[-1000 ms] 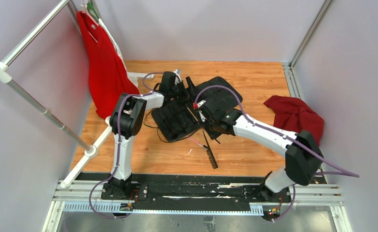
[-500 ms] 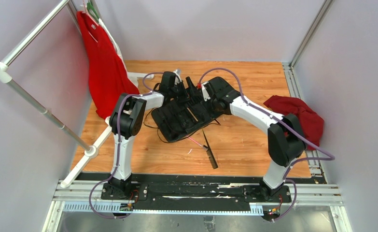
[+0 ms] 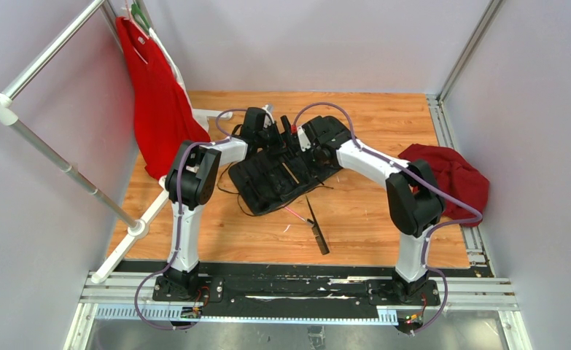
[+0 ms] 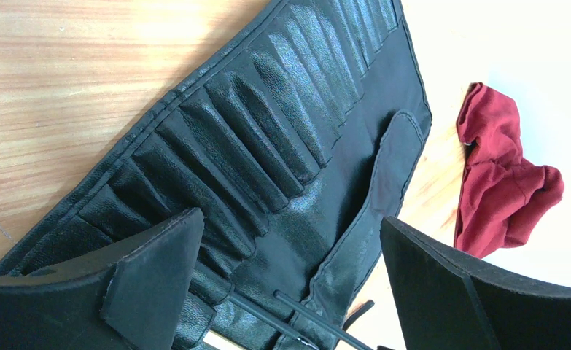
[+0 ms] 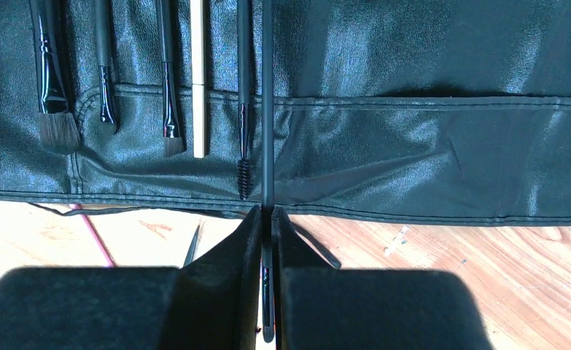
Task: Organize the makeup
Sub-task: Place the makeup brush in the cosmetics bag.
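1. Top view:
   - The left tool (image 3: 269, 136) and right tool (image 3: 297, 138) are both over the black roll (image 3: 264, 182) at mid desk (image 3: 384, 226). I can't tell grip states from here.
   - A loose black tail comb and a pink brush (image 3: 294, 213) lie on the desk at 6 o'clock of the roll, apart from it.
   - The red cloth (image 3: 450, 175) is at 3 o'clock, well apart, so it's no factor.
2. Left wrist view:
   - The left tool (image 4: 291, 222) is released, fingers wide apart, grasping nothing, and it hovers over the roll's (image 4: 282, 131) slots.
   - Suggest pressing it down on the fabric near the target slot, so the roll doesn't slide or bunch during insertion.
3. Right wrist view:
   - The right tool (image 5: 267, 213) is clenched on the held brush (image 5: 267, 109). Its thin shaft runs to 12 o'clock across the roll (image 5: 428, 146).
   - The held brush sits just at 3 o'clock of the spoolie (image 5: 243, 109), with the other stowed brushes (image 5: 167, 80) further toward 9 o'clock.
   - I can't tell whether its far end is in a slot.
   - To do the step well: keep the shaft parallel to its neighbours, go in at a shallow angle, and push slowly along the shaft axis.
   - Likely risks are the shaft pivoting in the pads or snagging the hem.
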`<state>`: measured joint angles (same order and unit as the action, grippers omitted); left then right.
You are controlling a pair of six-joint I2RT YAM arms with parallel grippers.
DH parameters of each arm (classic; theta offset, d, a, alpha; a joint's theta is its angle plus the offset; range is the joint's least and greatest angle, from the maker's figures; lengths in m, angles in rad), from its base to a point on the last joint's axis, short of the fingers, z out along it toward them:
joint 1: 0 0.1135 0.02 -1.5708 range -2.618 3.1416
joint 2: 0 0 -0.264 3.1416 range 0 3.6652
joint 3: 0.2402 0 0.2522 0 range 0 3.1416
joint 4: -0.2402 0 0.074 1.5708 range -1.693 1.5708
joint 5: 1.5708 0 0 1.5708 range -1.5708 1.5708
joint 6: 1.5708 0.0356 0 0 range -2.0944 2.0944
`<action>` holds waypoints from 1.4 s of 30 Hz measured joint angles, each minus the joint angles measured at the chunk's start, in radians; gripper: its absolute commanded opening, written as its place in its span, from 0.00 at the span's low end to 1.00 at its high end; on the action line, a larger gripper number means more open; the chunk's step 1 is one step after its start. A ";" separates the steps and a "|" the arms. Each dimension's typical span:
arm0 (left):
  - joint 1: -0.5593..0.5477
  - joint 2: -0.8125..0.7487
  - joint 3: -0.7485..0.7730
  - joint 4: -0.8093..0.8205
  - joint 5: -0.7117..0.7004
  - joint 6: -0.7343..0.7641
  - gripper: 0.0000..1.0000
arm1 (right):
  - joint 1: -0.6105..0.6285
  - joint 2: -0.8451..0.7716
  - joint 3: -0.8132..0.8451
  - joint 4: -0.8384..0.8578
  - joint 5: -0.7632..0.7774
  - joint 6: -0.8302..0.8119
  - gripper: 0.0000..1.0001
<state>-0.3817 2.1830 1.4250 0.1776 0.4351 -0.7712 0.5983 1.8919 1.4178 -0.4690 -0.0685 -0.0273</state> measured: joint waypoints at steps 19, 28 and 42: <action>0.009 0.000 -0.001 0.001 0.021 -0.033 0.98 | -0.019 0.061 0.033 0.006 -0.021 0.000 0.01; 0.024 0.000 -0.024 0.038 0.058 -0.087 0.98 | -0.035 0.061 0.033 0.013 -0.029 0.000 0.01; 0.051 0.011 -0.057 0.115 0.119 -0.205 0.98 | -0.038 0.061 0.033 0.024 -0.047 0.000 0.01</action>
<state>-0.3302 2.1941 1.3678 0.2924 0.5541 -0.9764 0.5602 1.9530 1.4506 -0.4454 -0.1154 -0.0269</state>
